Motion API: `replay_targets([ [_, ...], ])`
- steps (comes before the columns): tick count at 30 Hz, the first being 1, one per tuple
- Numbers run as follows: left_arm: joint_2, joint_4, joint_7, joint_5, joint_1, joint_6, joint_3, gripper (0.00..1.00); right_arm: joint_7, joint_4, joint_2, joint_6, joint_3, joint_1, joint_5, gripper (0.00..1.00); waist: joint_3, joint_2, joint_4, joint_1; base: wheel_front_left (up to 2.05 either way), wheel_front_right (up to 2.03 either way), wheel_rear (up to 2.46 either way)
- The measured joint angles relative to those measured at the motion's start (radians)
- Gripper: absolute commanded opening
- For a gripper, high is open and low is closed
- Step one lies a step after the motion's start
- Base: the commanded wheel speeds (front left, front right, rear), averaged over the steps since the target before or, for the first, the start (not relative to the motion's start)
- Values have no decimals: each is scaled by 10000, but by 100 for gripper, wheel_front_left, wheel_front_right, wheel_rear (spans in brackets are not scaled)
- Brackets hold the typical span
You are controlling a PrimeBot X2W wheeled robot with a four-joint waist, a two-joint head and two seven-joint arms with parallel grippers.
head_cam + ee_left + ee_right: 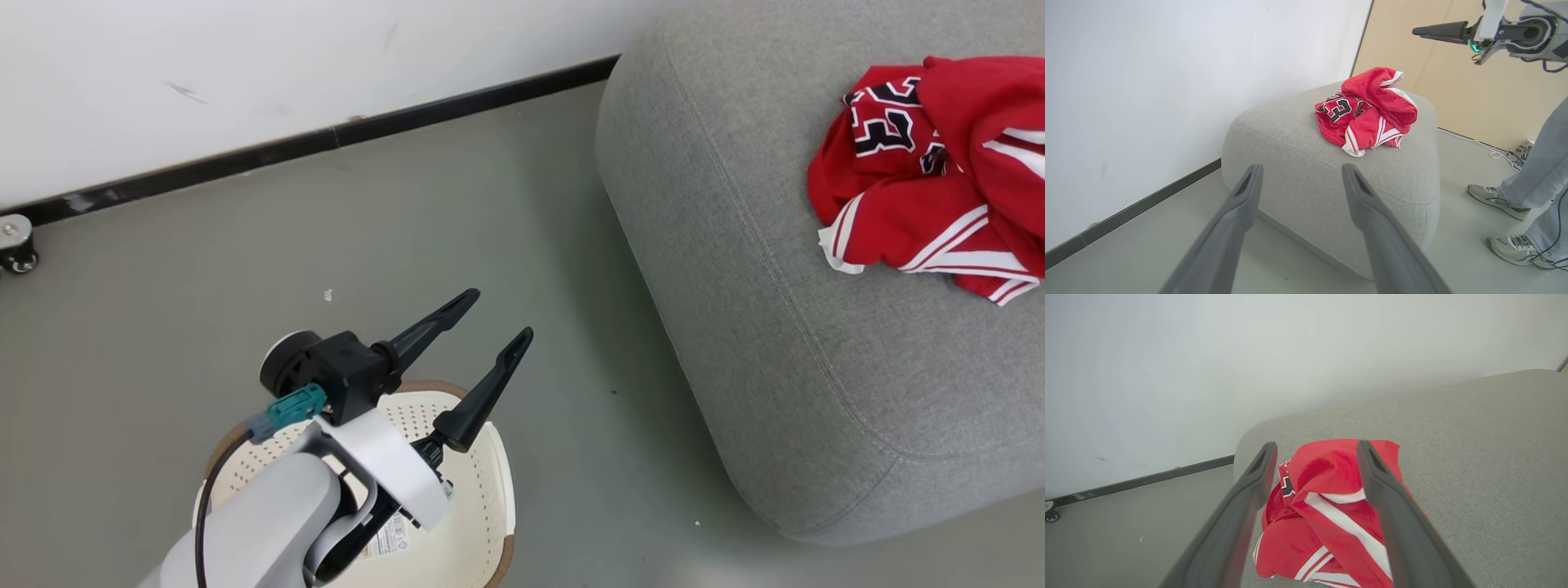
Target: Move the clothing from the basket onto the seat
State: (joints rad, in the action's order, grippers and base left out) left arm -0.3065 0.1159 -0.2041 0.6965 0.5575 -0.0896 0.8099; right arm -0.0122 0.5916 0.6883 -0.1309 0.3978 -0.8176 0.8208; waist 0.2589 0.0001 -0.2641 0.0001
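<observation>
The clothing (pixel 931 171), a crumpled red heap with white stripes and black-and-white lettering, lies on top of the big grey seat (pixel 775 327) at the right. The same clothing (pixel 1367 110) rests on the seat (pixel 1298 163) in the left wrist view. My left gripper (pixel 500 314) hangs open and holds nothing above the cream basket (pixel 482 490), fingers toward the seat. My arm hides much of the basket; its visible inside is bare. My right gripper (pixel 1317 447) is open well clear of the clothing (pixel 1331 506), gripping nothing. It also reaches in as the right gripper (pixel 1417 31), high over the seat.
A white wall with a black skirting (pixel 326 139) runs behind the grey floor. A small caster (pixel 16 243) sits by the wall at left. A person's legs and shoes (pixel 1498 200) stand beyond the seat, near cables (pixel 1490 153) on the floor.
</observation>
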Motion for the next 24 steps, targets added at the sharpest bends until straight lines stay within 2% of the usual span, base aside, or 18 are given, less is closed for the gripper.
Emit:
replay_targets([
  [7, -27, 198, -180, 23, -386, 364, -278, 100, -263, -571, 0, 0, 391, 383, 23, 100, -344, 0, 214, 0, 0, 0, 0],
  [22, -148, 349, -408, 58, -996, 1310, -1344, 100, -1689, -1436, -238, 0, 477, 1176, 23, 100, -979, 0, 900, 0, 0, 0, 0],
  [24, -169, 378, -414, 65, -1137, 1335, -1496, 100, -1871, -1492, -290, 0, 491, 1405, 21, 100, -1059, 0, 1002, -1, 0, 0, 0],
])
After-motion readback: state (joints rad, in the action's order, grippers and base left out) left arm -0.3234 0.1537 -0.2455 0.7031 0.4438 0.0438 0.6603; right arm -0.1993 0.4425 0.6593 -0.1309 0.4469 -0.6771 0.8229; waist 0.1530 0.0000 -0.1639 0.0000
